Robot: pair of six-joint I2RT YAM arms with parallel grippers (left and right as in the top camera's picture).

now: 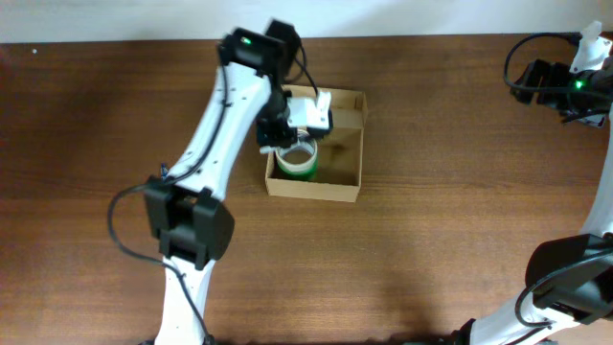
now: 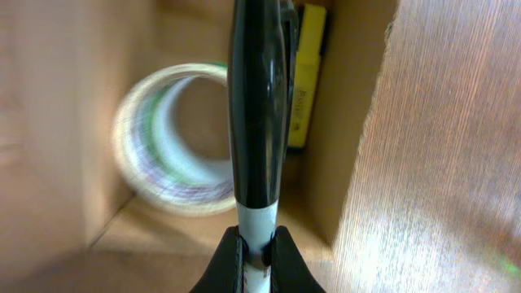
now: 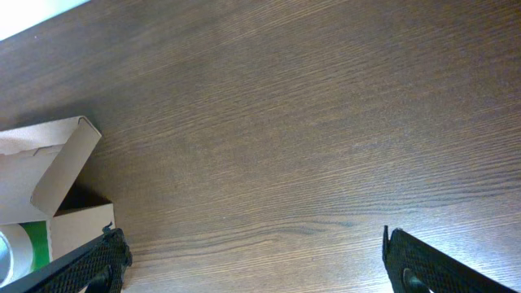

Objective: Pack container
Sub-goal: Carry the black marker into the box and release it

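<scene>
Container (image 1: 316, 189): 1, tan cardboard, open, on the wood table (image 1: 460, 240); part of its rim is hidden overhead by the left arm (image 1: 225, 105).
Inside the container: 1 tape roll (image 2: 175, 138) (blurred, green-streaked); 1 yellow item (image 2: 308, 77), half covered, lettering unreadable.
Left gripper (image 2: 259, 251): 1, over the container, clamped on 1 black-and-white marker (image 2: 256, 106) that blocks the middle.
Right gripper (image 3: 252, 240): 1, well apart from the container, fingers spread wide, only their tips showing.
</scene>
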